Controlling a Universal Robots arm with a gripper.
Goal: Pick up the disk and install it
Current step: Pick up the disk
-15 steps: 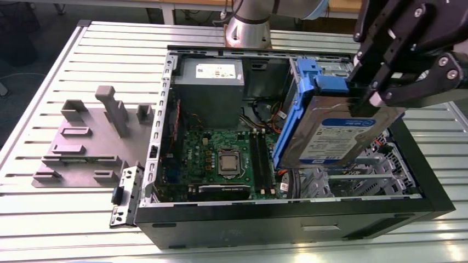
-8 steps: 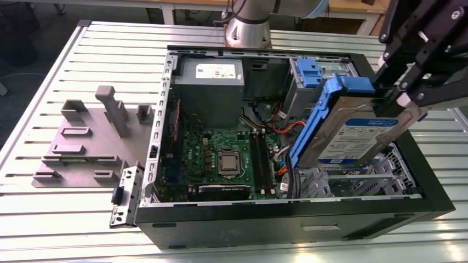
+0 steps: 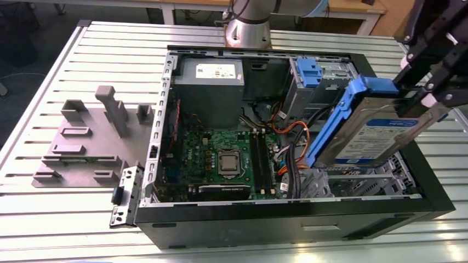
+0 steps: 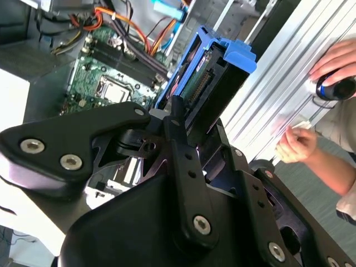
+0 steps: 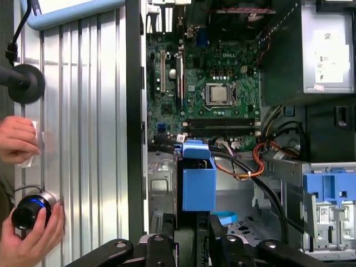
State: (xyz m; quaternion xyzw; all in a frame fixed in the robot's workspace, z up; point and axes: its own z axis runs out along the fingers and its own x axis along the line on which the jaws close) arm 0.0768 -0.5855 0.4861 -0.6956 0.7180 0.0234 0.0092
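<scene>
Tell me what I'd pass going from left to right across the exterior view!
grey fixture plate with blocks on it → green motherboard inside the open computer case → disk in its blue carrier, tilted above the case, clamped by the gripper

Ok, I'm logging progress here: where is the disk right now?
In the exterior view the disk is at that view's right, tilted, gripped by the hand over the open computer case, with the motherboard to its left in that view.
</scene>
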